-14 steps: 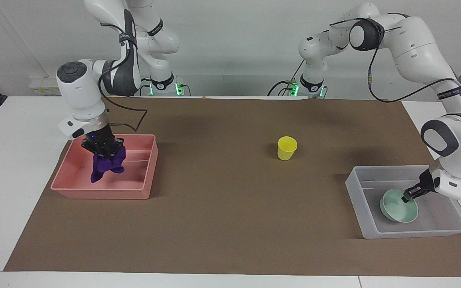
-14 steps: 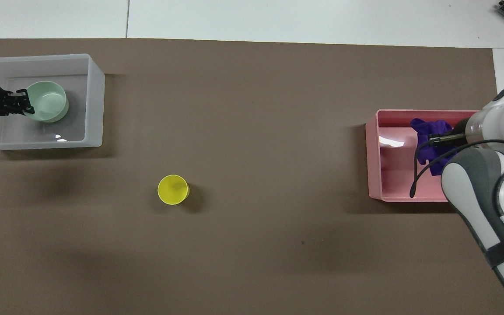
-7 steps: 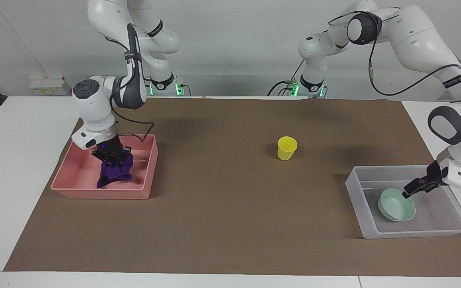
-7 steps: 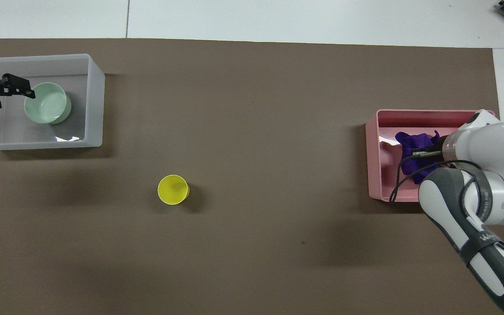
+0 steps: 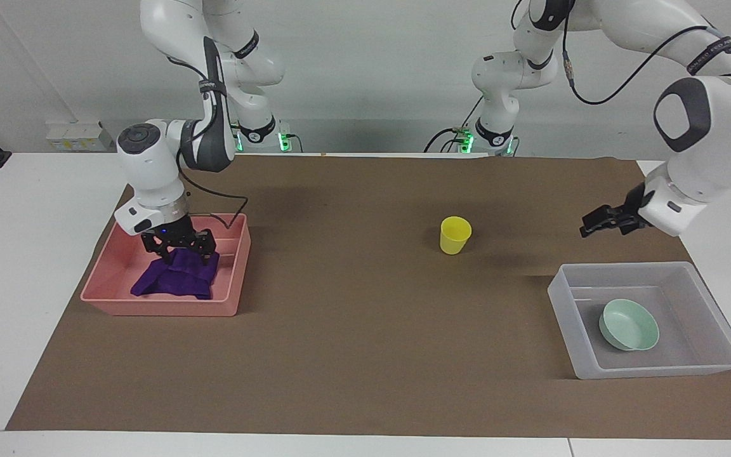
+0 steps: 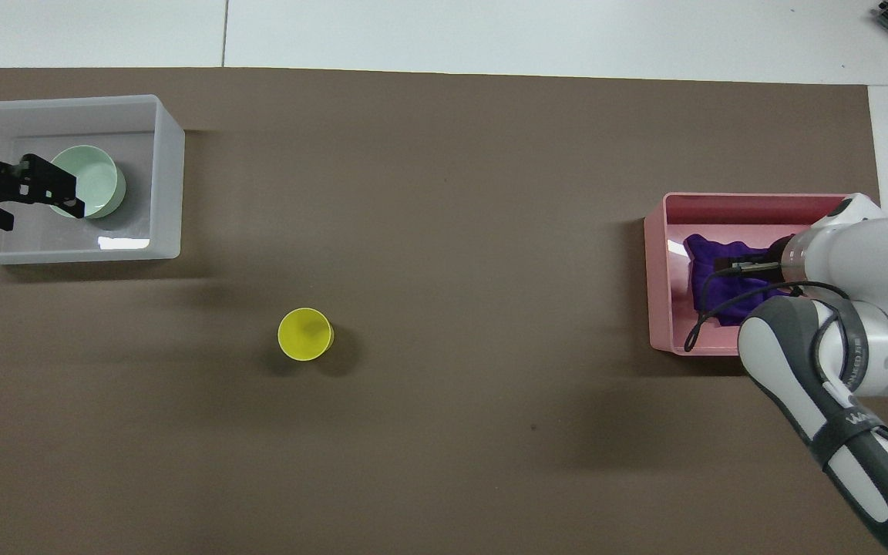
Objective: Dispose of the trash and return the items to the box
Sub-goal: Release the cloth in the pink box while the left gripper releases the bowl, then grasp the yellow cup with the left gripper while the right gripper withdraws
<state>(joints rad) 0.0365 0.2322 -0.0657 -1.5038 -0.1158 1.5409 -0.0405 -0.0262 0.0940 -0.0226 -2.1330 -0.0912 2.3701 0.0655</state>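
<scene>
The purple cloth (image 5: 172,282) lies spread on the floor of the pink tray (image 5: 229,289), also seen from overhead (image 6: 710,266). My right gripper (image 5: 179,252) is open just above the cloth, inside the tray. The mint-green bowl (image 5: 629,325) sits upright in the translucent box (image 5: 559,298) at the left arm's end of the table. My left gripper (image 5: 594,225) is open and empty, raised over the box; from overhead (image 6: 37,202) it overlaps the bowl (image 6: 97,177). The yellow cup (image 5: 455,235) stands upright on the mat between box and tray, nearer to the box.
A brown mat (image 5: 353,330) covers the table's middle, with white tabletop around it. The pink tray (image 6: 656,270) is at the right arm's end and the box (image 6: 170,177) at the left arm's end. The cup (image 6: 304,334) stands alone on the mat.
My right gripper lowered the cloth into the pink tray and let it go; the cloth now lies flat. My left gripper let go of the bowl and rose from the box.
</scene>
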